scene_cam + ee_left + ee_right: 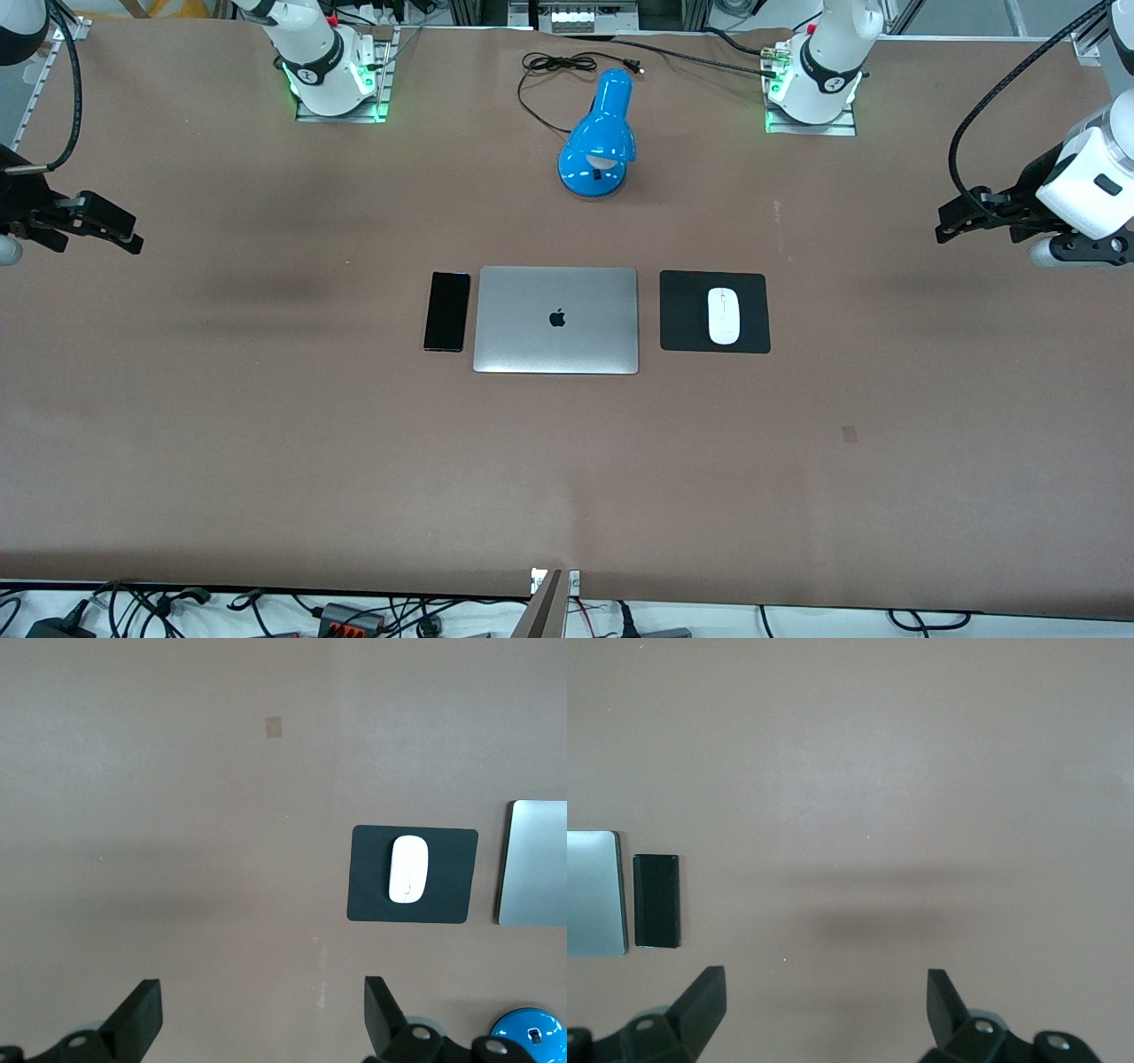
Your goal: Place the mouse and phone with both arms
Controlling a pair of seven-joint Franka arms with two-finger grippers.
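Observation:
The white oval mouse [724, 316] [408, 868] lies on a black square pad [682, 310] [368, 877], beside the closed silver laptop [556, 320] toward the left arm's end. The black phone [446, 311] [656, 901] lies flat along the laptop's edge toward the right arm's end. My left gripper [961, 221] [263, 992] hangs open and empty over bare table at the left arm's end, well away from the mouse. My right gripper [120, 232] [824, 979] hangs open and empty over bare table at the right arm's end, well away from the phone.
A blue desk lamp [599, 146] [529, 1036] with a black cable [549, 66] stands between the two arm bases, farther from the front camera than the laptop. A small tape mark [849, 433] [274, 727] sits on the brown tabletop nearer the camera than the pad.

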